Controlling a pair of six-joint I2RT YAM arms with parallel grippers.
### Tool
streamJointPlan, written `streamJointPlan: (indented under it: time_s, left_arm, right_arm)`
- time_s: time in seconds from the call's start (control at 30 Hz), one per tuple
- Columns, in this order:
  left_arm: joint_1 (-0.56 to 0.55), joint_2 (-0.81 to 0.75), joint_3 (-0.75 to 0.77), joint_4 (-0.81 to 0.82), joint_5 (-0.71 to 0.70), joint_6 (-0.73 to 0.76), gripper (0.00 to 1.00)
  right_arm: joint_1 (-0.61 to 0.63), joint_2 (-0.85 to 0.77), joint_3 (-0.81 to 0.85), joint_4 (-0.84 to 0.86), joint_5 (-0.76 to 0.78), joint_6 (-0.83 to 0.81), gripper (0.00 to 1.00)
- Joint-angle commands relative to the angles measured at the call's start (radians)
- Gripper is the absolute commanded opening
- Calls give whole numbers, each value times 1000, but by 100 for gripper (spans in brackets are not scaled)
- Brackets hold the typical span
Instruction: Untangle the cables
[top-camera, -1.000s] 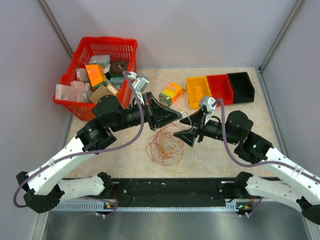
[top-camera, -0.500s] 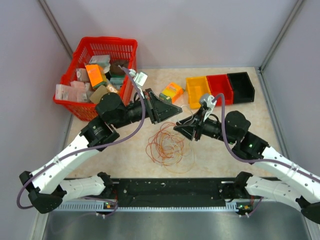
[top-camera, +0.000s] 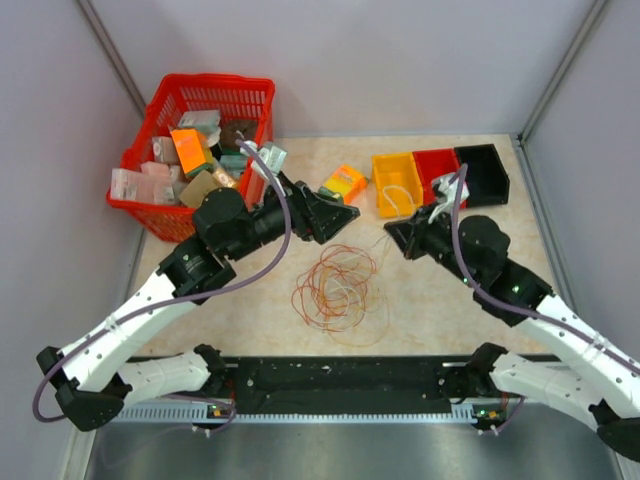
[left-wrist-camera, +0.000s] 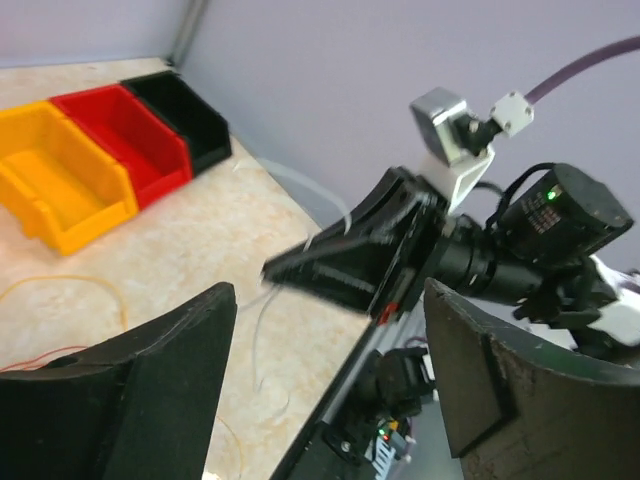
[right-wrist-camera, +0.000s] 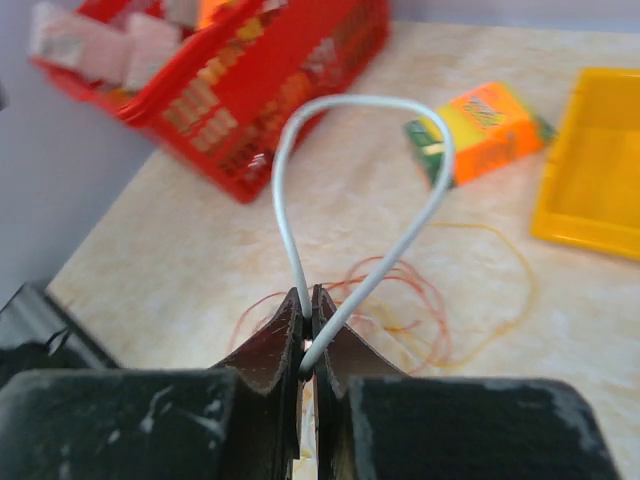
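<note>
beside the loose coil of thin orange-red, yellow and white cables (top-camera: 335, 288), the right gripper (right-wrist-camera: 308, 300) pinches a white strand (right-wrist-camera: 360, 98) (smooth teardrop loop), while the left gripper (left-wrist-camera: 328, 290) gapes wide.

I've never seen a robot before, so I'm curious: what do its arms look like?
White perforated shells on the left arm and right arm, black joints, a looping purple hose on each, black wedge-shaped left gripper and right gripper, grey wrist camera.

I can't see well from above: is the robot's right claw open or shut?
Shut. In the right wrist view the right claw pinches a thin white wire, its loop rising beyond the closed tips.
</note>
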Motion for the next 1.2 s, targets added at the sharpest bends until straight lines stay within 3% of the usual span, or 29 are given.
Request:
streamJointPlan:
  time_s: [0.0,0.17,0.47,0.83,1.17]
  left_arm:
    - [16,-62,-38,-5,-163,128,82]
    - [24,-90,-88,-18,-143,162,84]
    - [29,-140,-226,-44,-63,202,83]
    - [30,-163,-297,-29,78,208,84]
    - [39,-127,-300,5,138,228,84]
  right_arm:
    - [-202,38,151,-199,121,32,0]
    - [-527,164,274,-250,56,-14,0]
    - [-798,492,432,-55,78,-109,0]
    - [-847,785,673,57,145,-244,0]
    - [-858,784,754,66,141,-276,0]
